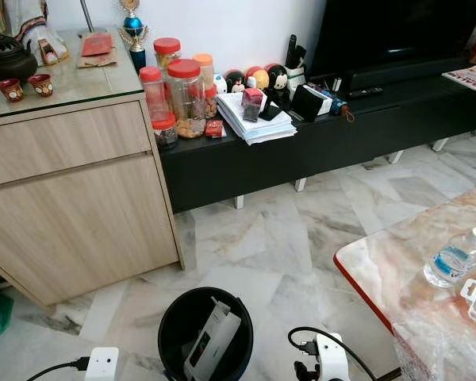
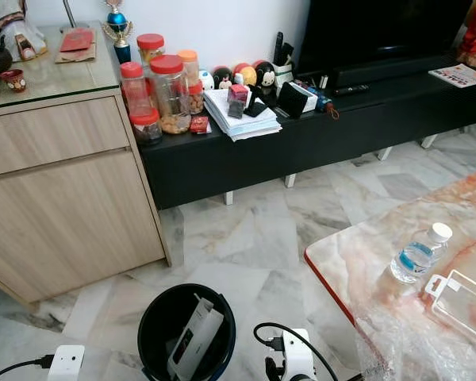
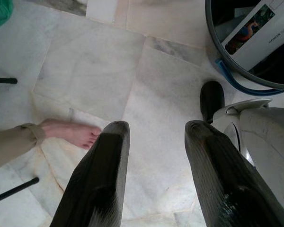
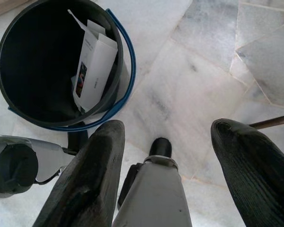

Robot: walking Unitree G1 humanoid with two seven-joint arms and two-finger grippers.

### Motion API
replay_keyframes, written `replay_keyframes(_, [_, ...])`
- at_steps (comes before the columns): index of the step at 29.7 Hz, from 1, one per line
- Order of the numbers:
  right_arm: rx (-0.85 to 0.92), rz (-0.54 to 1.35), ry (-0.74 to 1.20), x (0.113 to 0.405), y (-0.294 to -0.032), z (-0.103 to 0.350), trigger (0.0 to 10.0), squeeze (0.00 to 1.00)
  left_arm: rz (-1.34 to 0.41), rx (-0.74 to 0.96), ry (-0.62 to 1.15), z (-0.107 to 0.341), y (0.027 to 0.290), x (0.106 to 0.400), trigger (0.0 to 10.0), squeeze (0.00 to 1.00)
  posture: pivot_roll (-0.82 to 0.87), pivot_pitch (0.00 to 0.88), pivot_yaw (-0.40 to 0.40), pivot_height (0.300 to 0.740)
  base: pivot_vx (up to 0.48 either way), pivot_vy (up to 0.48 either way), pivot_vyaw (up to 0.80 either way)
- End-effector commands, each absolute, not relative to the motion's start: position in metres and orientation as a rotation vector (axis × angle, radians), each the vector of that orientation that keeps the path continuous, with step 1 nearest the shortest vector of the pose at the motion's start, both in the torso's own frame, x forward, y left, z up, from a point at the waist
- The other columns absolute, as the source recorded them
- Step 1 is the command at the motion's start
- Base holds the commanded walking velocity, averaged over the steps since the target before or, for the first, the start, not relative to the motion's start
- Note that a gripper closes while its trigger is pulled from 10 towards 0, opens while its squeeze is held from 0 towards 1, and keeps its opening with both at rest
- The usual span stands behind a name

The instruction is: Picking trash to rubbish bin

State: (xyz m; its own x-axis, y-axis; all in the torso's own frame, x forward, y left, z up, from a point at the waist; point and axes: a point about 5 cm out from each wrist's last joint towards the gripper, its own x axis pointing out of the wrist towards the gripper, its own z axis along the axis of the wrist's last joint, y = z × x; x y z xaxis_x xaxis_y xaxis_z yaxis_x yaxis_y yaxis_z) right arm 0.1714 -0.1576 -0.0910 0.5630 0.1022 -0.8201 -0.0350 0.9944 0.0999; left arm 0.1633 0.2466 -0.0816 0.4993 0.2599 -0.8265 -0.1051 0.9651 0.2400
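A white box stands inside the black bin on the marble floor, close in front of the robot. It leans on the bin's near wall, its long axis tilted up toward the rim, with a torn flap at its upper end. In the right wrist view its printed face looks up out of the bin. A blue handle hangs along the bin's outer rim.

The right gripper hangs low beside the bin, aimed down at the floor, fingers spread wide with nothing between them; the box lies ahead of and to one side of its fingertips, well apart. The left gripper also points down at the floor on the bin's other side, fingers parted and empty; the bin rim and the box's end sit off beyond one fingertip. A person's bare foot rests on the floor near the left gripper.

Further out, a marble table on the right carries a plastic bottle standing upright. Ahead are a wooden cabinet and a low black TV bench holding red-lidded jars and a stack of papers.
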Motion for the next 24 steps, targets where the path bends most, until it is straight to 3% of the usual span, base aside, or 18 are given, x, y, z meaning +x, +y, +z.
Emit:
replay_keyframes(1, [0.073, 0.082, 0.971, 0.1736, -0.1564, -0.0903, 10.0, 0.00, 0.229, 0.159, 1.022, -0.0814, 0.2479, 0.1630, 10.0, 0.00, 0.04, 0.000, -0.030, 0.740, 0.000, 0.000, 0.00])
replay_keyframes(9, [0.079, 0.072, 0.962, 0.1766, -0.1571, -0.0889, 10.0, 0.00, 0.243, 0.146, 1.022, -0.0818, 0.2483, 0.1617, 10.0, 0.00, 0.04, 0.013, -0.035, 0.740, 0.000, 0.000, 0.00])
replay_keyframes(24, [0.086, 0.067, 0.963, 0.1765, -0.1552, -0.0891, 10.0, 0.00, 0.249, 0.136, 1.018, -0.0814, 0.2490, 0.1622, 10.0, 0.00, 0.05, 0.030, -0.032, 0.740, -0.266, 0.000, 0.00])
